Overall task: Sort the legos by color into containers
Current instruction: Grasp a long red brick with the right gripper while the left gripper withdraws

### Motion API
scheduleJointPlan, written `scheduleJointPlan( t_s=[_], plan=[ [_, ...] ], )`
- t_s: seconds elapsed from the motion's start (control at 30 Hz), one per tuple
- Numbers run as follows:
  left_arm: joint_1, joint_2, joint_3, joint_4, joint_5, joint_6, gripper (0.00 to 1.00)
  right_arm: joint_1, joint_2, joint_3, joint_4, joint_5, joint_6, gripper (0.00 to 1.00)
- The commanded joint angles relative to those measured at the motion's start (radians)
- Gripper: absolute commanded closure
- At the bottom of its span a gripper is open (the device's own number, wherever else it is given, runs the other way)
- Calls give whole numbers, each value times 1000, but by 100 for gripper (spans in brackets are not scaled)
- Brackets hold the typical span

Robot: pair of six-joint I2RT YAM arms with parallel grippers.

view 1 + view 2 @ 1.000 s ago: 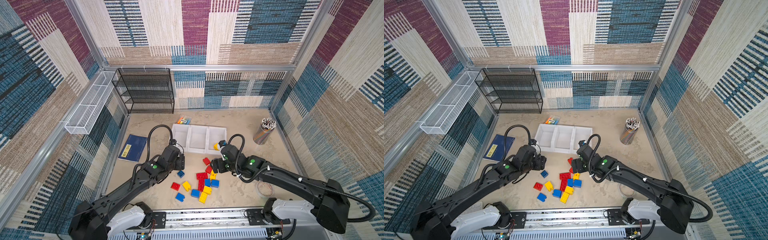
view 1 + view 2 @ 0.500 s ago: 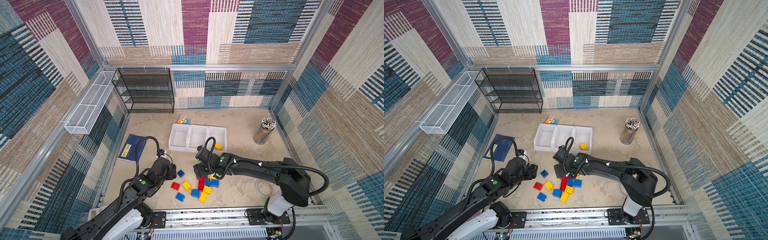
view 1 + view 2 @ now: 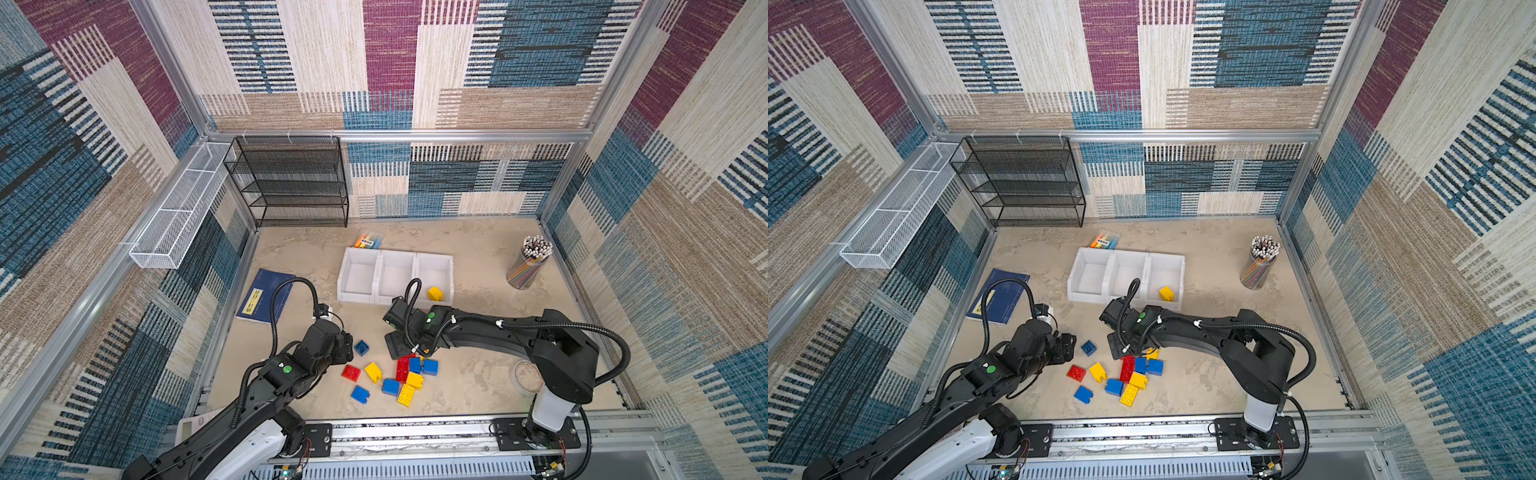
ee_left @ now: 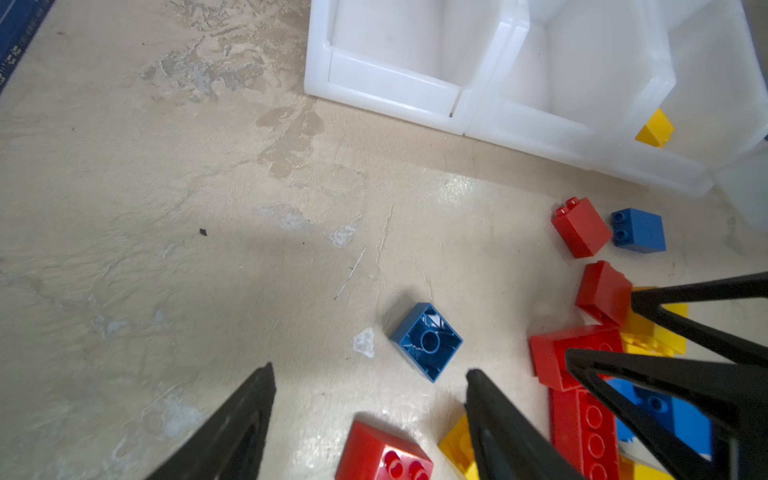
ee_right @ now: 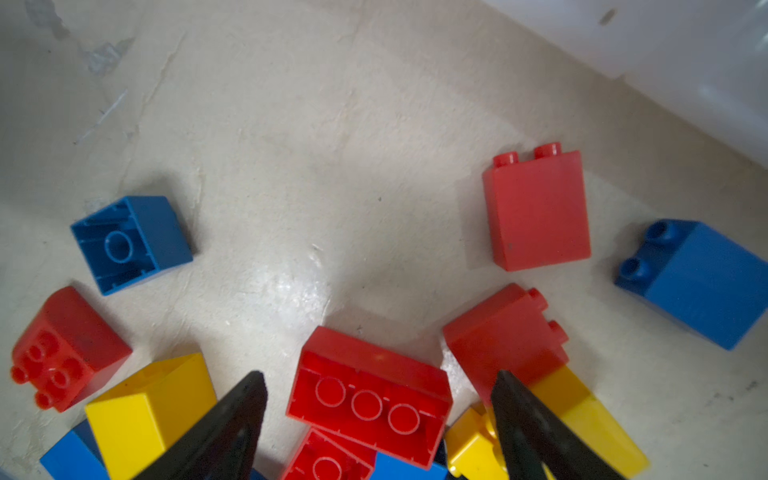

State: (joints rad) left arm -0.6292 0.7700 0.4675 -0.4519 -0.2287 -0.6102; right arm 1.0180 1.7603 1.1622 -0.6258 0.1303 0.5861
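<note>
Both arms have drawn back from the containers [image 3: 380, 276] to the loose pile: a second ago the right fingers [image 5: 224, 428] were higher up, in front of the rightmost bin and the left arm stretched up beside the leftmost one. One yellow lego [image 3: 434, 293] now lies in that rightmost bin, near its front lip; the other two bins show only white.

Seen in both top views, the remaining legos [image 3: 409, 374] sit in a loose cluster at the lower centre of the desk [image 3: 478, 361], red, blue and yellow mixed and several touching. An upturned blue lego [image 3: 1088, 347] lies apart at the cluster's upper left, hollow side up.

The left fingers [image 4: 232, 428] are spread with nothing between them; in the left wrist view the upturned blue lego [image 4: 427, 340] lies just ahead of their tips. The right fingers are also spread and empty, poised over the upper edge of the cluster. In the right wrist view a long red lego [image 5: 370, 395], hollow side up, lies between the two tips; whether they touch it I cannot tell.
</note>
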Motion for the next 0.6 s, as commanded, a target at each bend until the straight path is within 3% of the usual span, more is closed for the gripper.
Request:
scheduleJointPlan(
  t_s=[0.0, 0.57],
  plan=[
    [2, -1, -8, 26, 6, -25, 24, 1, 4, 5, -3, -14, 23, 13],
    [0, -20, -24, 16, 26, -25, 24, 27, 22, -9, -2, -21, 54, 20]
  ],
)
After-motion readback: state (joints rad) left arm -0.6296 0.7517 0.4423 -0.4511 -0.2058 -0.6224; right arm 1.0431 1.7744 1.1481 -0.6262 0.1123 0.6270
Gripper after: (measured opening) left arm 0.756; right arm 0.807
